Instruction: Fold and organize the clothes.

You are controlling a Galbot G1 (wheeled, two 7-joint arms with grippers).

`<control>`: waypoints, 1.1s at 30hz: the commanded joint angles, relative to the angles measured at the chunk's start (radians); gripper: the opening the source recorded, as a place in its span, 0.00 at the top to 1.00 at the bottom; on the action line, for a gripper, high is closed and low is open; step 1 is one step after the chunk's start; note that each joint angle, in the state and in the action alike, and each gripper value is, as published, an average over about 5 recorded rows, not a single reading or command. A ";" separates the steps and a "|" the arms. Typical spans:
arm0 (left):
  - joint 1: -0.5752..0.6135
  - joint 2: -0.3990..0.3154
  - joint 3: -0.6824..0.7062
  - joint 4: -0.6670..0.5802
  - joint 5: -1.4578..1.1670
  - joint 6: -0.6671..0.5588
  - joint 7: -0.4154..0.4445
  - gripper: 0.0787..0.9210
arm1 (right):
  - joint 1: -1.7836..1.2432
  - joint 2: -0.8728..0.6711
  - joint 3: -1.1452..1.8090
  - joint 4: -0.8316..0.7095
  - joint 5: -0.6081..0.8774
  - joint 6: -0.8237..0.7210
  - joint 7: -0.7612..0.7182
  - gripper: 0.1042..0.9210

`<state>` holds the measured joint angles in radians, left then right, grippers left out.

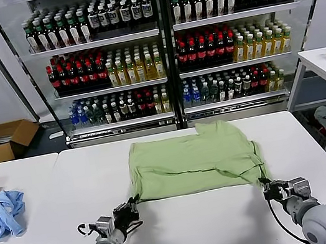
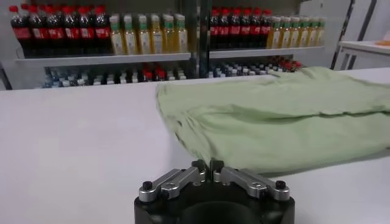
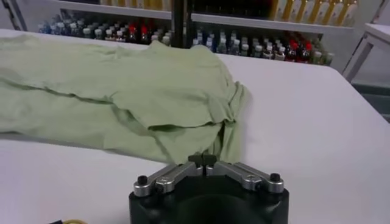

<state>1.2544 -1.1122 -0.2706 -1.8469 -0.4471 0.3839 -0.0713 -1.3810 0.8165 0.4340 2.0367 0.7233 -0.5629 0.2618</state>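
Head view: the shirt (image 1: 194, 161) lies flat mid-counter (image 1: 187, 225), bare room in front. Left gripper (image 1: 130, 211) at its near left corner, right gripper (image 1: 268, 187) at its near right corner.

Left wrist view: jaws together at the hem.

Right wrist view: jaws together, pinching the hem.

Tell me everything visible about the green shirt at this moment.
The green shirt is light green, soft cotton-looking cloth, lying flat but wrinkled on the white table, partly folded, one sleeve sticking out at the far edge. The left pincer pinches its near left corner; the right pincer pinches its near right corner.
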 commanded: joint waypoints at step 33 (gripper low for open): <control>0.246 0.014 -0.158 -0.161 0.014 -0.013 0.011 0.95 | 0.176 0.100 -0.156 -0.160 0.008 -0.015 0.015 0.19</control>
<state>1.4878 -1.0994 -0.4160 -2.0010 -0.4351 0.3680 -0.0613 -1.2551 0.8927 0.3308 1.9212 0.7226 -0.5746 0.2754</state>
